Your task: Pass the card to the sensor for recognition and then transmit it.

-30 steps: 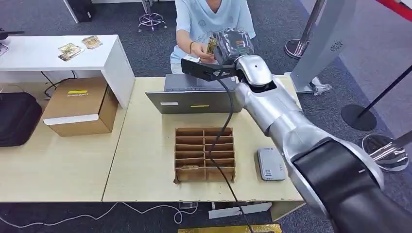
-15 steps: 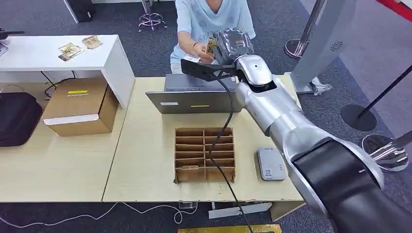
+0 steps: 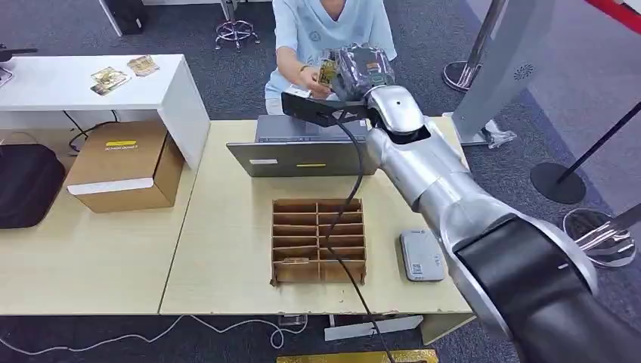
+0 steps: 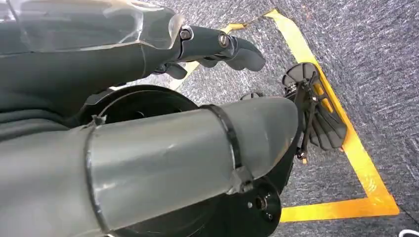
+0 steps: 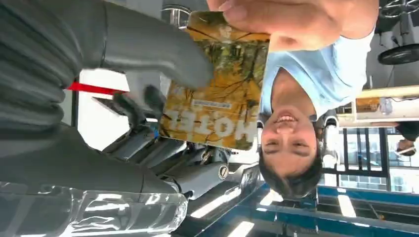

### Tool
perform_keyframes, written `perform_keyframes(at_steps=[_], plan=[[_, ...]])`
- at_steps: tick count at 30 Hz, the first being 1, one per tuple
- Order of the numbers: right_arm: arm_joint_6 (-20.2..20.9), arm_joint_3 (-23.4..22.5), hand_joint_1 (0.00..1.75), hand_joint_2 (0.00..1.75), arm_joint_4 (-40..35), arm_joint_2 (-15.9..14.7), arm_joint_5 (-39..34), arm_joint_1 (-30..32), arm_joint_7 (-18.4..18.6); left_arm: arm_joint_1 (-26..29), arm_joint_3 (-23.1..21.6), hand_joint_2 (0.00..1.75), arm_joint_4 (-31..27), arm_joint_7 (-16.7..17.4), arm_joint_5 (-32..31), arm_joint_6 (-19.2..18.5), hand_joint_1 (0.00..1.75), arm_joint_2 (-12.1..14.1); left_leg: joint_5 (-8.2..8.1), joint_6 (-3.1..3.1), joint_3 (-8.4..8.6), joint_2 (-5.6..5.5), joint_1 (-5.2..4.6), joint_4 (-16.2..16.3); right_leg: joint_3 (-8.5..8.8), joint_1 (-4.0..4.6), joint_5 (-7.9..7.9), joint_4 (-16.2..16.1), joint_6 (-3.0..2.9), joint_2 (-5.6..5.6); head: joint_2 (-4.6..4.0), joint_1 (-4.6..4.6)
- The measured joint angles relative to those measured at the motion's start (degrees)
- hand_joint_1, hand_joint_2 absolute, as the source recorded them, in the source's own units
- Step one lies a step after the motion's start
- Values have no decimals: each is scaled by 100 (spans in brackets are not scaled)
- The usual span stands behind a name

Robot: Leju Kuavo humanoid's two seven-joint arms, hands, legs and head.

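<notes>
Where the table's (image 3: 227,287) near edge runs, a cardboard divider tray (image 3: 319,240) sits with a grey card reader (image 3: 421,255) just beside it, a black cable crossing the tray. Behind them stands an open laptop (image 3: 302,155), and off to the left a cardboard box (image 3: 125,166) rests on the neighbouring table. Past the laptop the silver right arm reaches out, and its right hand (image 3: 361,68) pinches the card (image 5: 215,81) between thumb and darker fingers — the card printed in yellow and brown with the word HOTEL. A person's hand (image 5: 296,22) grips the card's other edge, the person in a light blue shirt seated beyond the table. Hanging over grey carpet with yellow tape, the left hand (image 4: 217,49) holds nothing — fingers loosely extended.
</notes>
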Motion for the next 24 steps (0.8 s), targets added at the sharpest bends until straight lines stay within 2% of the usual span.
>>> perform_keyframes(at_steps=[3, 13, 17, 24], plan=[[-210, -83, 0, 175, 0, -61, -54, -1, 46, 2, 0, 0, 0, 0, 15, 2, 0, 0, 0, 0, -1, -2, 0, 0, 2, 0, 0, 0, 0, -4, 0, 2], [-220, -214, 0, 175, 26, -142, -54, 0, 43, -2, 0, 0, 0, 0, 15, 0, 0, 0, 0, 0, 1, 3, 0, 0, -1, 0, 2, 0, -2, 4, 0, 0], [-347, -337, 0, 175, 26, -175, -129, 0, -7, -1, 0, 0, 0, 0, 17, -2, 0, 0, 0, 0, 0, 2, 0, 0, -2, 0, 2, 0, -2, 3, 0, 0], [-1332, -437, 0, 175, -125, -442, 103, 100, -243, -2, 0, 0, 0, -144, 186, -90, 0, -7, 0, 0, 0, 0, 0, 2, 0, 0, 2, -4, -2, -1, 0, 0]])
